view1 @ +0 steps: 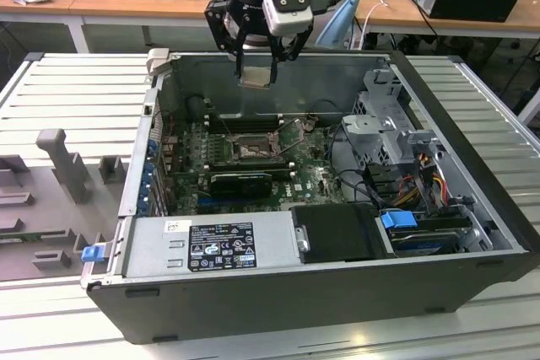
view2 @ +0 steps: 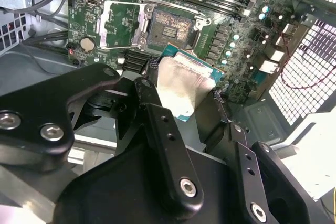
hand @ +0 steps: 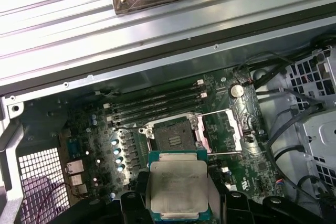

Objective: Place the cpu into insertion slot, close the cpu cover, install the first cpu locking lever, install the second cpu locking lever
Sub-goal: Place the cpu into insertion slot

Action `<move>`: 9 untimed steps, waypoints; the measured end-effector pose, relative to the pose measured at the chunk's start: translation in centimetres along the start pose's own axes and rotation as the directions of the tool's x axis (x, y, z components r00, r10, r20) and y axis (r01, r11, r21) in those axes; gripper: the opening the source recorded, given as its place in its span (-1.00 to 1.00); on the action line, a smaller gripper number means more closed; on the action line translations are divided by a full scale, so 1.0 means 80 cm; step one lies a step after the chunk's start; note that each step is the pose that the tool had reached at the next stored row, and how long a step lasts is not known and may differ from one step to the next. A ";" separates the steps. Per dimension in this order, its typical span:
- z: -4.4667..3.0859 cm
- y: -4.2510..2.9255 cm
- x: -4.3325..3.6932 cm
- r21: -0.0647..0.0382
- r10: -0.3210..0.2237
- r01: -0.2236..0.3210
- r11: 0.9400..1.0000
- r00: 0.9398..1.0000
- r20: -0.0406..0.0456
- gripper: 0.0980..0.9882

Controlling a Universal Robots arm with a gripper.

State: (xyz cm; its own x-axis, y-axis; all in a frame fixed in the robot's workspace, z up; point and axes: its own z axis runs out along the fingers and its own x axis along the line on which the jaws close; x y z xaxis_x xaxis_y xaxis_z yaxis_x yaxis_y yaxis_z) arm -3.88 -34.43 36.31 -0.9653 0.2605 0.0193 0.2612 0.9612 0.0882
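While the end effector [view1: 256, 67] clamps the cpu [view1: 256, 78], both hang well above the insertion slot [view1: 251, 151].

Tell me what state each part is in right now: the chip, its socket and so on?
cpu, held in the jaws above the open case, not yet seated.
insertion slot, empty, pins bare.
cpu cover, swung open beside the slot.
jaws, shut on the cpu.
computer case, open, insides exposed.
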 end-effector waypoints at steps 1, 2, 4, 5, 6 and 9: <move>0.0000 0.0000 0.000 0.000 0.004 -0.004 1.000 1.000 0.000 -0.04; 0.0000 0.0000 0.000 0.000 0.008 -0.008 1.000 1.000 0.001 -0.04; 0.0000 0.0000 0.000 0.000 0.021 -0.021 1.000 1.000 0.002 -0.04; 0.0001 0.0000 0.000 -0.001 0.026 -0.026 1.000 1.000 0.002 -0.04; 0.0001 0.0000 0.000 -0.001 0.032 -0.032 0.999 0.999 0.003 -0.04; 0.0002 0.0000 0.000 -0.001 0.054 -0.054 0.999 0.999 0.005 -0.04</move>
State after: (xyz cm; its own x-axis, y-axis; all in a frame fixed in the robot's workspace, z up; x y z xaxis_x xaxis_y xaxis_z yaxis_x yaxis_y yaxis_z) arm -3.88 -34.43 36.29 -0.9496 0.3130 0.0193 0.3134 0.9455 0.0883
